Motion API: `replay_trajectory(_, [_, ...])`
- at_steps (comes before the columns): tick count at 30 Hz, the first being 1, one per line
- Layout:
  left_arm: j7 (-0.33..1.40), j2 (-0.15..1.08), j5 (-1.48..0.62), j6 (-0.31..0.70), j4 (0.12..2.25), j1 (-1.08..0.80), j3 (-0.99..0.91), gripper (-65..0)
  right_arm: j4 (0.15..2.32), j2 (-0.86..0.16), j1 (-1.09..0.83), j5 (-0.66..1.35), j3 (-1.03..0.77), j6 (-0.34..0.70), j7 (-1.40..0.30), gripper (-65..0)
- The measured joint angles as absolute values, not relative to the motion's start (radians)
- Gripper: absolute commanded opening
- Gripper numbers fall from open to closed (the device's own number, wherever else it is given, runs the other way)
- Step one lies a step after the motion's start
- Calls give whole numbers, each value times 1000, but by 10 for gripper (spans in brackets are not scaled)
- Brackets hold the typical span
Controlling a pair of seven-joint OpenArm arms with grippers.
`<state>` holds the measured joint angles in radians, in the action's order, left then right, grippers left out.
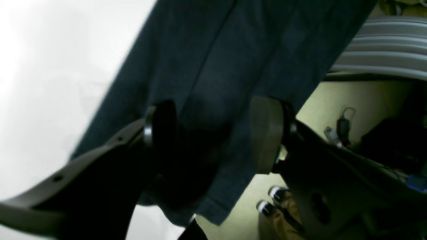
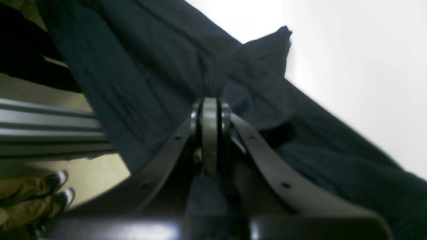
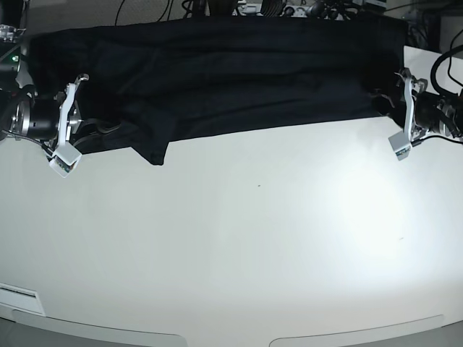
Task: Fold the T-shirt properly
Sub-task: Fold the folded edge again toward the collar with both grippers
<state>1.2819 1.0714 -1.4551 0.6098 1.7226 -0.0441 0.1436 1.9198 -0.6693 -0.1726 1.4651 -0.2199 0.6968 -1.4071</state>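
The black T-shirt (image 3: 231,72) lies stretched in a long band along the far edge of the white table (image 3: 239,238), with one corner hanging down at the left (image 3: 153,152). My right gripper (image 2: 210,110) is shut on a bunched fold of the shirt (image 2: 133,66) at its left end; in the base view it (image 3: 85,119) sits at that end. My left gripper (image 1: 213,130) is open, its pads wide apart on either side of the shirt's hanging edge (image 1: 217,60). In the base view it (image 3: 387,101) is at the shirt's right end.
A ribbed aluminium rail (image 1: 383,50) runs behind the table edge and also shows in the right wrist view (image 2: 46,126). A person's shoes (image 1: 272,200) stand on the floor below. Cables (image 3: 253,7) crowd the back.
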Motion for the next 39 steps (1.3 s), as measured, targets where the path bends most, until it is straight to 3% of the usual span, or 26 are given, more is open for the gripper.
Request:
replay_trajectory(10, [1283,1069,-1433,610,1723,25,144,-281,1925,-789,-342,1459,-220,696,-1411,-650])
replay_trajectory(18, [1280,1069,-1433,611,1723,50,144,-281,1925,-797,-381,1467,-220,697,-1406,-650])
replay_trajectory(22, [1279,1070,-1433,611,1723,50,144,-281,1919,-762,-414,1299,-219,697,-1402,-650])
replay_trajectory(26, [1259,1069,-1433,610,1723,50,144,-281,1918,-740,-420,1134,-218,697,-1404,-358])
replay_trajectory(27, [1260,1069,-1431,611,1723,50,144,-281,1918,-748,-418,1109,-218,697,-1404,-311])
replay_trajectory(29, [1260,1069,-1410,611,1723,50,144,-281,1927,-772,-419,1097,-218,697,-1405,-288])
replay_trajectory(34, [1266,1069,-1395,622,1723,54,144,-285,2077,-834,-415,1290,-224,696,-1401,-291])
replay_trajectory(35, [1287,1068,-1395,639,1723,64,144,-325,2104,-833,-415,1325,-231,697,-1399,-302])
replay_trajectory(36, [1298,1067,-1395,644,1723,79,144,-427,2127,-833,-416,1351,-238,696,-1401,-351])
replay_trajectory(37, [1301,1068,-1395,644,1723,95,144,-571,2144,-833,-416,1367,-249,697,-1405,-438])
replay_trajectory(38, [1304,1070,-1398,644,1723,110,144,-650,2156,-833,-416,1373,-262,698,-1407,-550])
replay_trajectory(39, [1303,1070,-1399,644,1723,126,144,-650,2161,-831,-415,1377,-278,696,-1404,-650])
